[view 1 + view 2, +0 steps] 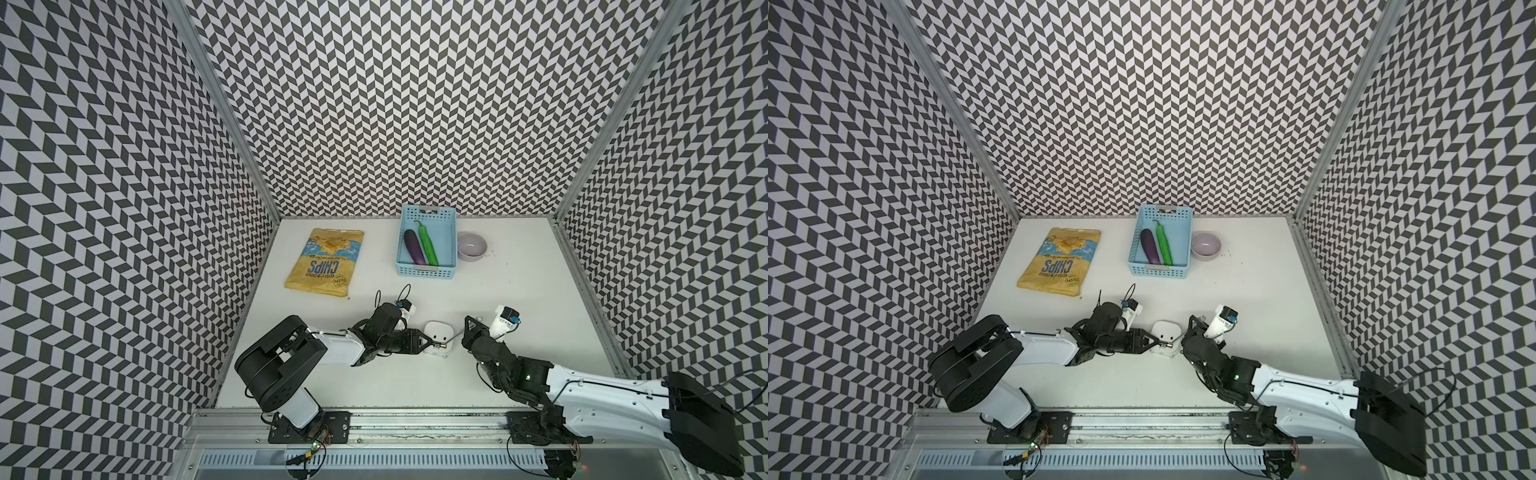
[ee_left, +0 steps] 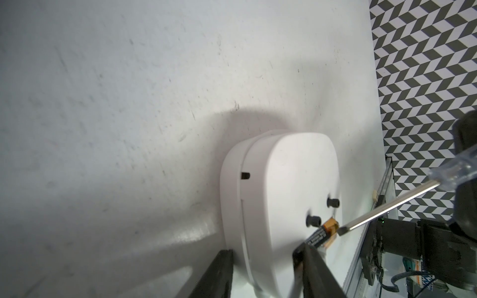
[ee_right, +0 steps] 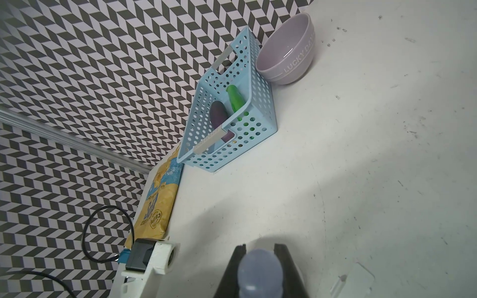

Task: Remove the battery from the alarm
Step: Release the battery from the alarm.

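The white alarm (image 1: 436, 331) (image 1: 1165, 331) lies flat near the middle front of the table, plain back showing. My left gripper (image 2: 264, 254) (image 1: 430, 343) is shut on the alarm (image 2: 284, 185), one finger on each face. The battery (image 2: 318, 236), black with a gold-copper end, sticks out at an angle from the alarm's back. My right gripper (image 3: 260, 247) (image 1: 469, 329) is shut on the clear handle of a screwdriver (image 3: 259, 271). The flat tip of the screwdriver (image 2: 387, 206) rests against the battery's gold end.
A yellow chips bag (image 1: 326, 262) lies at the back left. A blue basket (image 1: 426, 272) holds an eggplant and a green pepper, with a lilac bowl (image 1: 471, 247) to its right. A small white flat piece (image 3: 353, 281) lies by my right gripper. Patterned walls enclose three sides.
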Tool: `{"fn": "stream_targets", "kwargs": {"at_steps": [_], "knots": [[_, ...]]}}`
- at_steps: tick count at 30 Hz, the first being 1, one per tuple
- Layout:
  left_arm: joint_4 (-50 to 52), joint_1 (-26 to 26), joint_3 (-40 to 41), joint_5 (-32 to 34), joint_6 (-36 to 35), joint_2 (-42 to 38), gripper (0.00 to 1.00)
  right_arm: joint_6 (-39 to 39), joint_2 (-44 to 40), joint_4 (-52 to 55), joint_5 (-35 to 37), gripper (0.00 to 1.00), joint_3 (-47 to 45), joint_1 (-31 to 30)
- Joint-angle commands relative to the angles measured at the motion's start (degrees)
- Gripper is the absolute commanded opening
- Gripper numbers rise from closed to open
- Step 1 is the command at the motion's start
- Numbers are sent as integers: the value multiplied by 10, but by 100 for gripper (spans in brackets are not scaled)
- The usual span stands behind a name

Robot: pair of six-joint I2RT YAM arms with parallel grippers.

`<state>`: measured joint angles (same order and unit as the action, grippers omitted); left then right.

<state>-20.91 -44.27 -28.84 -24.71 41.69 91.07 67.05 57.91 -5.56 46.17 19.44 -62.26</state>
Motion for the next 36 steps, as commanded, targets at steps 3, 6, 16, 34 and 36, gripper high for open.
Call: {"fn": "stream_targets", "kwargs": {"at_steps": [3,6,16,34,36], "knots": [[29,-5,5,3,-3,10,43,-12,-20,27,25,0,4,-4],[29,-5,4,3,-4,10,43,-17,-12,15,22,0,1,-4],[31,-5,-1,1,-7,15,43,-10,23,-28,1,0,9,-4],[35,-5,-5,-1,-10,19,42,73,-16,-171,-69,0,-25,7],[34,-5,-6,-1,-10,21,42,79,-20,-188,-79,0,-33,13]]}}
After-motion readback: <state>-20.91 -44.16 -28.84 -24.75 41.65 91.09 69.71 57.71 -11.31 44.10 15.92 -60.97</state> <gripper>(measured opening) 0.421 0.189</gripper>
